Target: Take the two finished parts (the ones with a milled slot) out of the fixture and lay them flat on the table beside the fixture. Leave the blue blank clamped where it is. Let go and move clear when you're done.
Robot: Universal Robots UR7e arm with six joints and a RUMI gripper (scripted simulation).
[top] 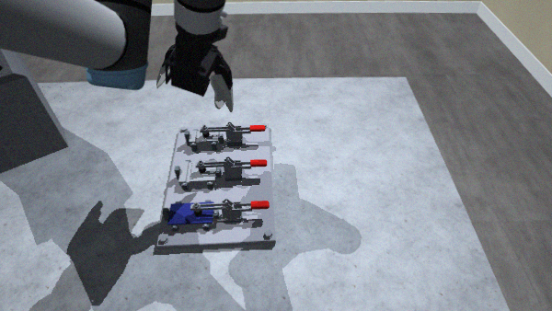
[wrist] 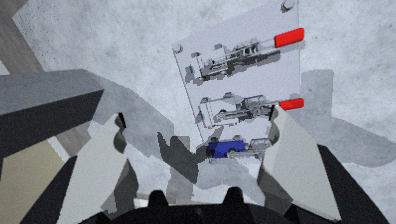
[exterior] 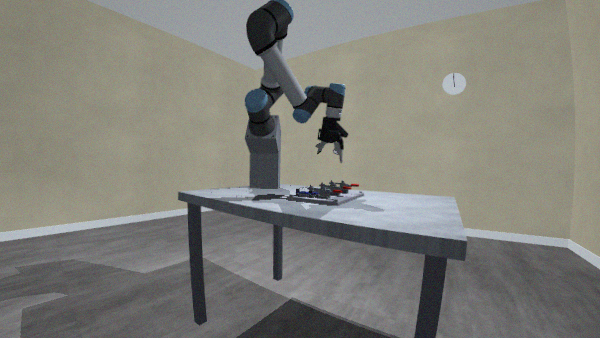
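Note:
A grey fixture plate (top: 216, 189) lies on the table with three toggle clamps in a row, each with a red handle. The far clamp (top: 225, 135) and the middle clamp (top: 225, 167) each hold a grey part; their slots are too small to make out. The near clamp holds the blue blank (top: 186, 213). My gripper (top: 195, 92) is open and empty, high above the table just beyond the plate's far edge. In the wrist view the plate (wrist: 240, 85) and the blue blank (wrist: 226, 148) show between my spread fingers.
The robot's grey base pedestal (top: 23, 120) stands at the table's left side. The table edge runs along the right (top: 442, 184). In the exterior view the gripper (exterior: 331, 148) hangs well above the fixture (exterior: 327, 194).

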